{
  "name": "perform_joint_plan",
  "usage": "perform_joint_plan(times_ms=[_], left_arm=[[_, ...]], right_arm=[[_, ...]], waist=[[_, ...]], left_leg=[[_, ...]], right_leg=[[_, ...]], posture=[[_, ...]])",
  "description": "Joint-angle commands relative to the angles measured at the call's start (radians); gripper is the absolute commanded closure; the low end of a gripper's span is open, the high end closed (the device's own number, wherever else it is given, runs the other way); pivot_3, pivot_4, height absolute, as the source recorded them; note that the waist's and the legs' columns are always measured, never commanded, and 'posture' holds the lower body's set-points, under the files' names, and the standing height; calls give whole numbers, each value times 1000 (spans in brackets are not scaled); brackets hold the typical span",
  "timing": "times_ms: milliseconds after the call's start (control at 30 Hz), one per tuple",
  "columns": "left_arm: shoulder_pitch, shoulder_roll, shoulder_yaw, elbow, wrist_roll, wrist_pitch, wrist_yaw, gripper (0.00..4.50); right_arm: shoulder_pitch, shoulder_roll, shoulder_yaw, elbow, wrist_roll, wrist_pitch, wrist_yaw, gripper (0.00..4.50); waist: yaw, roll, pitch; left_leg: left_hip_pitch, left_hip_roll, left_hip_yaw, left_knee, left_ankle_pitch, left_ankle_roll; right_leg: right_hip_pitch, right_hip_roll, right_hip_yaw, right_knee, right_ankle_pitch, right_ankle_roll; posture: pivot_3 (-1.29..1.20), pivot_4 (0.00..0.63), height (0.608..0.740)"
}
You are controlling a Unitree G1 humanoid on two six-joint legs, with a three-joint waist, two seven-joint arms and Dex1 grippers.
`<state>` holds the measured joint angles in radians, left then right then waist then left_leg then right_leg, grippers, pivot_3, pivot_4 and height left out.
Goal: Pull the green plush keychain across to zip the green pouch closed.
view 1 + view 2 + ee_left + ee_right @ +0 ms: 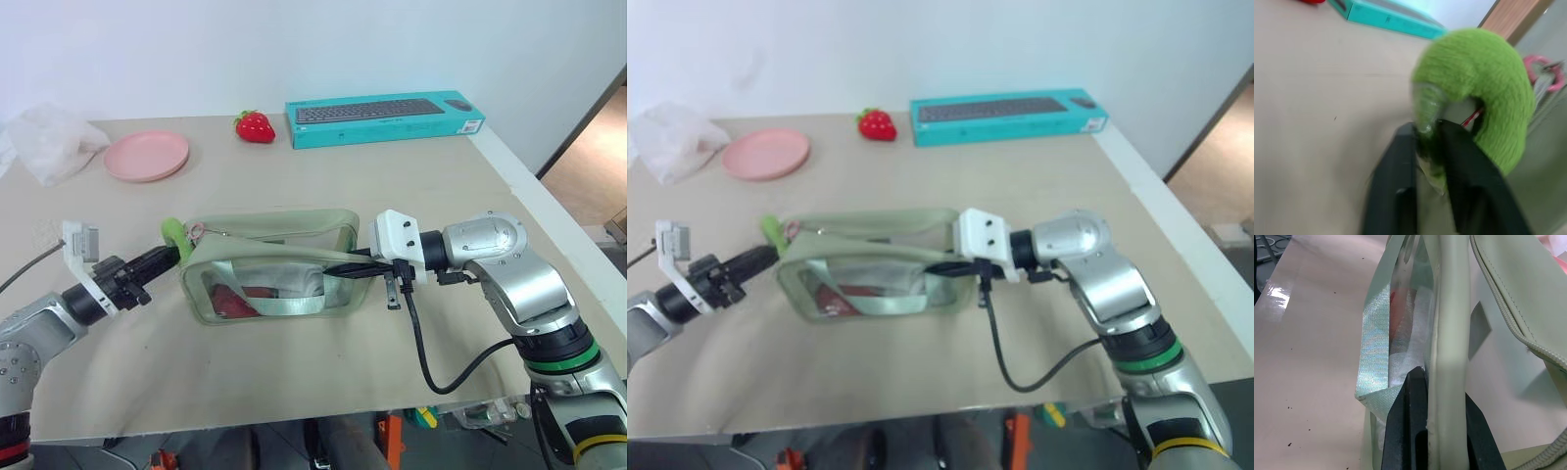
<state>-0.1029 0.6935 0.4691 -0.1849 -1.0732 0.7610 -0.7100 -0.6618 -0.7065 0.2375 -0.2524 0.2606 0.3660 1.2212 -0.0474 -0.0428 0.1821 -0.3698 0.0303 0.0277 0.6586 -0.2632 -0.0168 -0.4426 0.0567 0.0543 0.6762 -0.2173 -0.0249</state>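
Observation:
The green pouch (269, 279) lies on the table's middle, its clear front facing me, red items inside and its top zipper gaping. The green plush keychain (173, 232) sits at the pouch's left end. My left gripper (176, 256) reaches in from the left and is shut on it; in the left wrist view the two black fingers (1400, 166) pinch the lower part of the lime plush ring (1484, 78). My right gripper (343, 271) is shut on the pouch's right end, its fingers (1410, 431) clamping the pale seam (1447, 382).
A pink plate (146, 155) and a crumpled plastic bag (49, 142) lie at the back left. A red strawberry (255, 126) and a teal keyboard box (384, 119) sit along the far edge. The table's right edge (549, 206) runs close to my right arm.

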Motion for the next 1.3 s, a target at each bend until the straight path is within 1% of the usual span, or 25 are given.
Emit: perform_joint_plan(times_ms=[33,200,300,400,500,567,633,700,767,867,967,1100,1167,1200,1300], left_arm=[[-32,30,86,-63,-65,-12,-22,4456],[-96,64,149,-128,-188,10,-1,4456],[-158,84,120,-172,-236,25,21,4456],[-216,106,11,-189,-172,51,40,4456],[-285,118,-121,-177,-69,61,51,4456],[-316,112,-172,-170,-18,46,37,4456],[-339,106,-210,-146,22,44,30,3828],[-352,98,-219,-126,40,40,19,3149],[-357,93,-206,-112,46,37,14,2412],[-357,88,-165,-115,47,19,17,1483],[-349,85,-96,-125,-11,19,10,1483],[-314,104,75,-113,-143,41,10,1483],[-242,129,152,-119,-180,59,-31,1483],[-215,137,172,-123,-188,63,-45,1483],[-25,182,206,-174,-129,72,-159,1483]], right_arm=[[-8,-8,-10,-2,-1,-14,5,4500],[-16,-6,-6,11,-4,-24,8,4500],[-22,-6,-4,18,-6,-28,10,4500],[-26,-3,-1,21,-8,-31,10,4500],[-29,-1,0,19,-10,-29,10,4500],[-29,0,-1,17,-11,-28,9,4500],[-27,0,-2,11,-12,-23,5,4500],[-20,-3,-6,0,-11,-15,0,4500],[-11,-8,-10,-11,-10,-9,-4,4500],[-1,-15,-14,-23,-7,-1,-11,4500],[0,-14,-14,-27,-6,4,-15,4500],[-2,-9,-10,-23,-7,3,-16,4500],[-2,-6,-9,-21,-6,1,-16,4500],[-2,-6,-9,-20,-7,1,-16,4500],[0,-3,-6,-19,-8,-3,-16,4500]], waist=[[0,0,0],[0,-1,0],[1,-1,1],[1,-1,1],[0,-1,1],[0,-1,1],[0,-1,1],[0,-1,1],[0,-1,1],[0,-1,1],[0,-2,1],[-1,-2,1],[-1,-2,1],[-1,-2,1],[-1,-1,1]], left_leg=[[0,0,0,0,0,0],[0,0,0,0,0,0],[0,0,0,0,0,0],[0,-1,0,0,0,-1],[0,-2,0,0,1,-1],[0,-2,0,0,1,-2],[0,-1,0,0,1,-2],[0,-1,0,0,1,-2],[0,-1,0,0,1,-2],[0,-1,0,0,1,-2],[0,-1,0,0,1,-2],[-1,-1,0,0,1,-2],[0,-1,0,0,1,-2],[0,-1,0,0,1,-2],[0,-1,0,0,1,-2]], right_leg=[[0,0,0,0,0,0],[0,0,0,0,0,0],[0,-1,0,0,0,0],[1,-1,0,0,0,1],[1,-1,0,0,0,1],[1,-1,0,0,0,1],[0,-1,0,0,0,1],[0,0,0,0,0,1],[0,0,0,0,0,1],[0,-1,0,0,0,1],[0,-1,0,0,0,1],[0,-1,0,0,0,1],[0,-1,0,0,0,1],[0,-1,0,0,0,1],[0,-1,0,0,-1,1]], posture=[[0,150,740],[0,150,740],[0,150,740],[0,150,740],[0,150,740],[0,150,740],[0,150,740],[0,150,740],[0,150,740],[0,150,740],[0,150,740],[0,150,740],[0,150,740],[0,150,740],[0,150,740]])
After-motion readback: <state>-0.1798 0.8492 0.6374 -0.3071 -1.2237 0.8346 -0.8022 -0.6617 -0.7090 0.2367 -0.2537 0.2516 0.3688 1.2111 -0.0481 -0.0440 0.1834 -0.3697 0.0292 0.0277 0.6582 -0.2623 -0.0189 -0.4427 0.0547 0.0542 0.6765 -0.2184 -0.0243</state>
